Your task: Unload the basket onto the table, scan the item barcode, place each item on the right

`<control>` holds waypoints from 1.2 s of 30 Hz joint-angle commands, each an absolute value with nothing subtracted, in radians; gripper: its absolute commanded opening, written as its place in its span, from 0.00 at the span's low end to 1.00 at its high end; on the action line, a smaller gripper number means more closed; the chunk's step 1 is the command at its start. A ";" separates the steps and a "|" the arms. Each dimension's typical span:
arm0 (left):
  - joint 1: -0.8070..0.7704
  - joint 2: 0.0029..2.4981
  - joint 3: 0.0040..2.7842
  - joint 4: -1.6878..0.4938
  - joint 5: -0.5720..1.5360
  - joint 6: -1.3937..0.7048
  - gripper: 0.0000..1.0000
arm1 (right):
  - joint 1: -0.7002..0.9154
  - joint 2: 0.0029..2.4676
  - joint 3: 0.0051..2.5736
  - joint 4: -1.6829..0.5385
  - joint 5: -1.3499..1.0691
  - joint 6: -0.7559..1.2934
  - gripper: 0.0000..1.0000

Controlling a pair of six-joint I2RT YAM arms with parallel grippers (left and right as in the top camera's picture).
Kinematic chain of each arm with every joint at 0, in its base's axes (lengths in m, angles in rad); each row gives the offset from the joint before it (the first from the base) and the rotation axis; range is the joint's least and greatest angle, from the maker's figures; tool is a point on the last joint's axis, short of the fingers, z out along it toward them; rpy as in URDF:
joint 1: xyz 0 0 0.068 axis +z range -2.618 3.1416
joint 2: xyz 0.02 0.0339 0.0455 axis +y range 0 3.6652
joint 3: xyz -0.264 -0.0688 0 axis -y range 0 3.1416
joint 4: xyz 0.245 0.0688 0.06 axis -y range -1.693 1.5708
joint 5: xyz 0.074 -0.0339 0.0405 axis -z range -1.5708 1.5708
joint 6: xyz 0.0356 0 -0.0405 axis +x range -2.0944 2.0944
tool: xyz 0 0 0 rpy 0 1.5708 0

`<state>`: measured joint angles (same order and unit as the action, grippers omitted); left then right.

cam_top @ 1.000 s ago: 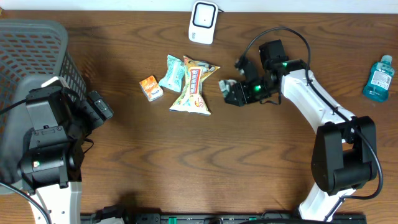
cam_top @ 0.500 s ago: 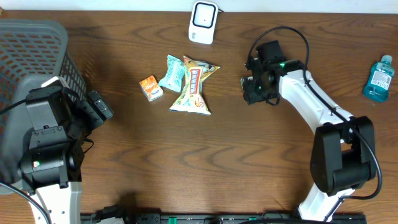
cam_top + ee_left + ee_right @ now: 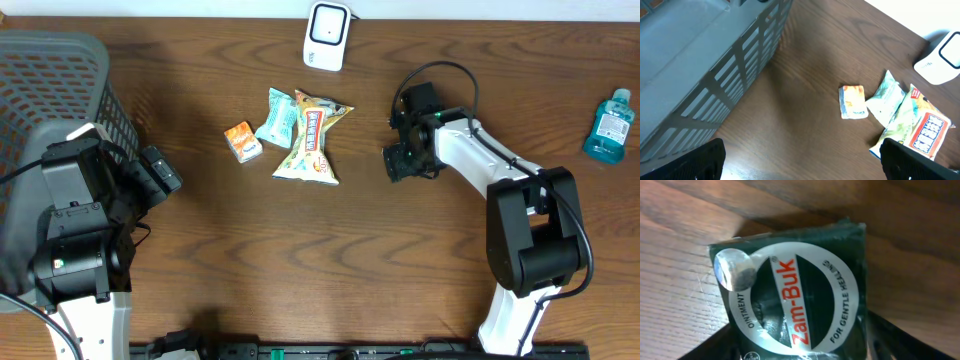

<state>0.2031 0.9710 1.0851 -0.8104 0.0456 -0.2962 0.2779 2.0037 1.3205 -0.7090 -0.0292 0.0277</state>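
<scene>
A dark green ointment box (image 3: 790, 295), its red "Zam-Buk" lettering running away from the fingers (image 3: 920, 350), is lying on the desk (image 3: 670, 280) under the right end effector (image 3: 398, 162); whether gripped, I cannot tell.

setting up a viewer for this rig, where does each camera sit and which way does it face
Overhead: fixed above, looking straight down on the table; both arms, left claw and right claw show.
Left wrist: on the left arm, facing the basket and snack packets; its open fingertips fill the lower corners.
Right wrist: close over a Zam-Buk box on the wood; dark fingers at the lower corners.
Shared: overhead and left wrist both show basket, snack packets and white scanner.
</scene>
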 commanded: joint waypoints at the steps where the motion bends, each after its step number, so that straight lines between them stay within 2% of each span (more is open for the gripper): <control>1: 0.209 0.973 1.090 -0.811 0.033 -0.305 0.98 | 0.283 2.001 1.332 -0.711 -0.022 0.087 0.77; 7: 0.209 0.973 1.090 -0.811 0.033 -0.305 0.98 | 0.247 1.999 1.412 -0.789 -0.115 0.096 0.78; 14: 0.209 0.973 1.090 -0.811 0.033 -0.305 0.98 | 0.171 1.999 1.523 -0.857 -0.284 0.046 0.71; 18: 0.209 0.973 1.090 -0.811 0.033 -0.305 0.98 | 0.121 2.000 1.520 -0.849 -0.299 0.047 0.67; 24: 0.209 0.973 1.090 -0.811 0.033 -0.305 0.98 | 0.091 2.004 1.488 -0.822 -0.298 0.065 0.66; 28: 0.209 0.973 1.090 -0.811 0.033 -0.305 0.98 | 0.093 2.016 1.462 -0.776 -0.297 0.175 0.62; 31: 0.209 0.973 1.090 -0.811 0.033 -0.305 0.98 | 0.091 2.029 1.458 -0.782 -0.303 0.360 0.50; 33: 0.209 0.973 1.090 -0.811 0.033 -0.305 0.98 | 0.097 2.034 1.458 -0.801 -0.338 0.497 0.48; 34: 0.209 0.973 1.090 -0.811 0.033 -0.305 0.98 | 0.099 2.034 1.458 -0.805 -0.357 0.532 0.51; 35: 0.209 0.973 1.090 -0.811 0.033 -0.305 0.98 | 0.102 2.033 1.458 -0.805 -0.366 0.556 0.61; 36: 0.209 0.973 1.090 -0.811 0.033 -0.305 0.98 | 0.105 2.033 1.458 -0.804 -0.370 0.575 0.80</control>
